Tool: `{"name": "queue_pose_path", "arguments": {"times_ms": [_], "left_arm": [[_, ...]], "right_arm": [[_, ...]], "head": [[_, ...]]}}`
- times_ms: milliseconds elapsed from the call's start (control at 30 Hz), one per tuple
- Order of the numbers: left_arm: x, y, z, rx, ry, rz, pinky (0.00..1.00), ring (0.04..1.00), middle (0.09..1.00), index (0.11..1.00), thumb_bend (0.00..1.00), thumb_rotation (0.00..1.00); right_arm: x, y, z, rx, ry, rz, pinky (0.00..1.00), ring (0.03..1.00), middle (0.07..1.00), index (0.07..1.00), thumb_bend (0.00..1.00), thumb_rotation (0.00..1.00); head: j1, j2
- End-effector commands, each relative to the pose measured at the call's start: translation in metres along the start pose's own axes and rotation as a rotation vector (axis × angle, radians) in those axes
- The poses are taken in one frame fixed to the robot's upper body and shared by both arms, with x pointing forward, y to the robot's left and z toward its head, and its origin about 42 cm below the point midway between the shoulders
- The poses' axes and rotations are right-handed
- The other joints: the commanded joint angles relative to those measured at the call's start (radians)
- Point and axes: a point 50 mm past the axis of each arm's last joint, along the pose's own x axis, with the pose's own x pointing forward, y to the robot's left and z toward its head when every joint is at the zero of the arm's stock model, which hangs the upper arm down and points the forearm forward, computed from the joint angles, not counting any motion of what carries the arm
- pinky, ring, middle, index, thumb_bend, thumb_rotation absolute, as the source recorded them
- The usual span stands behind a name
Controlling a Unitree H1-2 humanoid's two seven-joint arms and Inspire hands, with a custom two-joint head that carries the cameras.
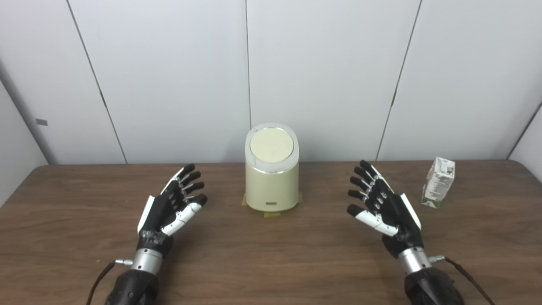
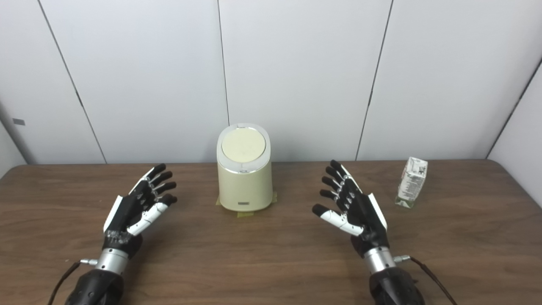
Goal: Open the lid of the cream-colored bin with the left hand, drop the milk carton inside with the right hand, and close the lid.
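The cream bin [image 1: 272, 180] is standing upright at the middle of the brown desk [image 1: 271, 262], toward the far edge, its long axis running straight up and its round lid [image 1: 271, 145] sitting shut on top, tipped slightly toward the near side. Yellowish tape [image 1: 271, 214] is peeking out under its base. The milk carton [image 1: 438, 182] is standing far right, well apart from the bin, its long axis nearly vertical and leaning a little, top tilting rightward. The left hand [image 1: 171, 205] is hovering near left of the bin, fingers spread wide and pointing to the far right, holding nothing. The right hand [image 1: 383, 203] is hovering between bin and carton, fingers also splayed wide, pointing far and left, empty. Neither hand is touching anything.
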Motion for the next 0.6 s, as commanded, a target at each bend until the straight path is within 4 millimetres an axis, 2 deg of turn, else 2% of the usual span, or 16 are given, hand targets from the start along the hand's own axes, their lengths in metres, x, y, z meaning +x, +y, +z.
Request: {"name": "queue_pose_path", "arguments": {"times_ms": [0, 400, 567], "left_arm": [[0.012, -0.0005, 0.0115, -0.011, -0.074, -0.015, 0.71, 0.842, 0.89, 0.917, 0.75, 0.39], [0.0129, 0.0, 0.0084, -0.002, -0.072, -0.005, 0.7, 0.823, 0.881, 0.906, 0.78, 0.41], [0.0132, -0.0064, 0.0112, -0.003, -0.075, 0.006, 0.7, 0.822, 0.875, 0.9, 0.79, 0.41]], "right_arm": [[0.0088, -0.0016, 0.014, -0.001, -0.084, -0.006, 0.78, 0.871, 0.915, 0.919, 0.78, 0.36], [0.0062, -0.0019, 0.0116, -0.028, -0.066, -0.01, 0.8, 0.862, 0.911, 0.921, 0.79, 0.37], [0.0047, -0.0026, 0.012, -0.028, -0.062, -0.011, 0.81, 0.86, 0.905, 0.918, 0.78, 0.37]], "head": [[-0.002, 0.0], [-0.003, -0.008], [0.006, -0.021]]}}
